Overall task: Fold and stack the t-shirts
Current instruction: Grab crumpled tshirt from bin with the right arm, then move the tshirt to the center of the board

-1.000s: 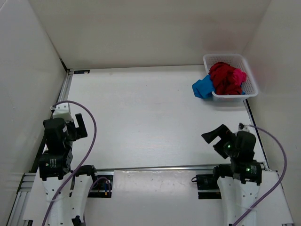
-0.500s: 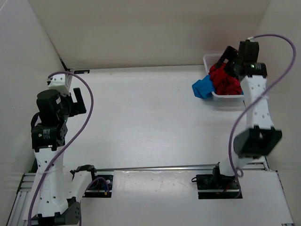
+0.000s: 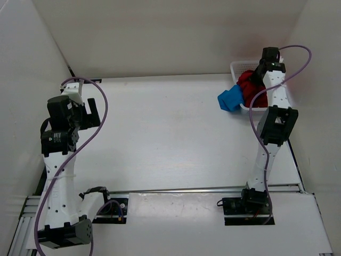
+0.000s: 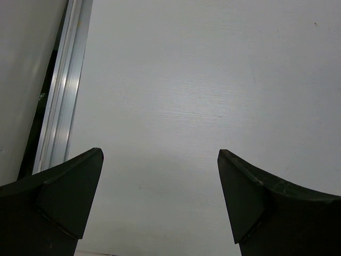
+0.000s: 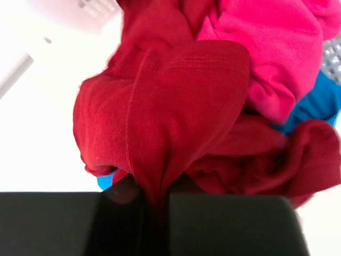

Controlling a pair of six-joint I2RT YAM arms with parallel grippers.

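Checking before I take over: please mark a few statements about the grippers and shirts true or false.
1. The right gripper is shut on the dark red fabric t-shirt. True.
2. The bright blue fabric t-shirt hangs partly outside the white plastic mesh basket. True.
3. The left gripper holds that blue t-shirt. False: it is open and empty above the white table.
4. The bright pink-magenta fabric t-shirt lies folded mid-table. False: it is bunched against the red one.

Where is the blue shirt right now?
In the top view the blue shirt is at the table's far right corner, sticking out of the left side of the white basket, next to the red shirt.
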